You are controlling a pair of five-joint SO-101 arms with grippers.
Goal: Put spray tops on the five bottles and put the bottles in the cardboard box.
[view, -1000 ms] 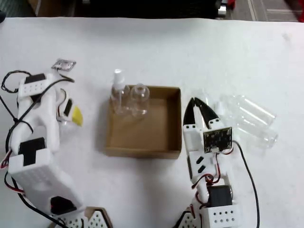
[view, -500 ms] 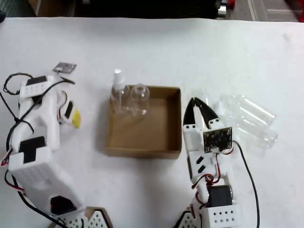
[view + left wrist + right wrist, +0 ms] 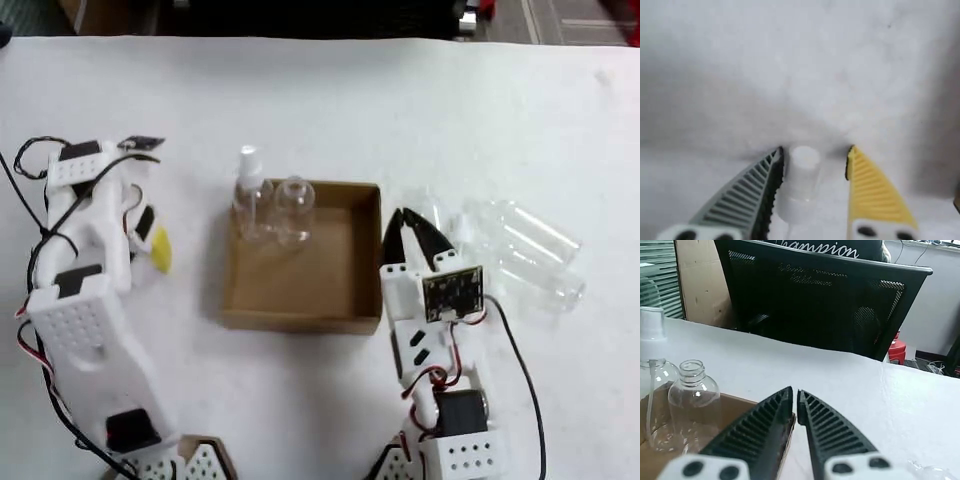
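Left hand (image 3: 815, 150) farther; 2 boxed bottles (image 3: 293, 205)

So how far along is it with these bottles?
Done: two bottles stand in the box, a capped bottle and a bare bottle. In hand: the left fingers sit open around a spray top. Left: the lying bottles beside the box need tops and boxing.

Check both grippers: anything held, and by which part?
Right gripper: shut, empty. Left gripper: open around a white spray top at its head; the yellow finger stands clear of it, so not clamped.
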